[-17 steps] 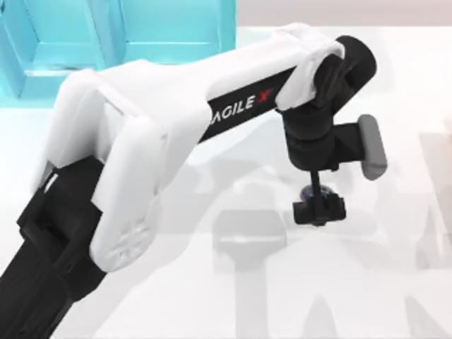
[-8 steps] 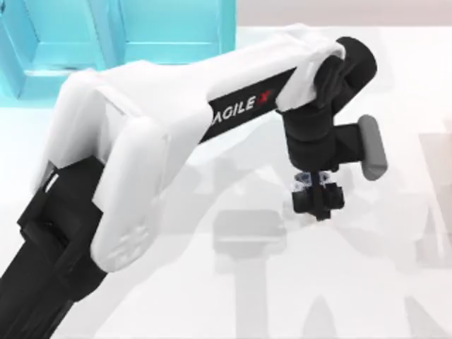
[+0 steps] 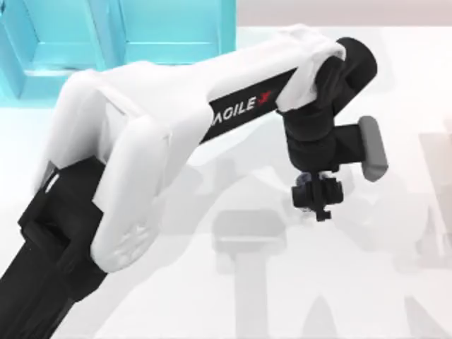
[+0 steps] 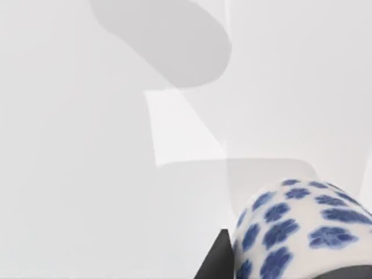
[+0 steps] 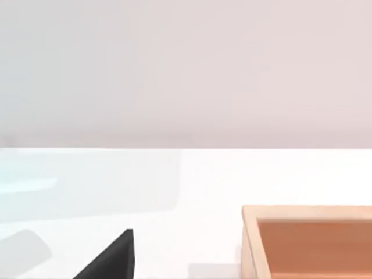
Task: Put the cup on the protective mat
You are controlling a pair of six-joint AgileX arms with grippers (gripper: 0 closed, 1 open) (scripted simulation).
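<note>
Our left gripper (image 3: 319, 195) hung above the white surface (image 3: 367, 282), its fingers clamped on the cup (image 4: 302, 229). Over the last second it rose, taking the blue-flowered cup clear of the surface. The lift looked done; we judged the carry to the protective mat came next. Our right arm sat parked beside a wooden box (image 5: 308, 241); we could not tell its fingers' state.

A rendered test bench: plain white worktop (image 3: 367, 296), teal cabinet (image 3: 120, 35) behind it, blank pale wall (image 5: 186, 70).
</note>
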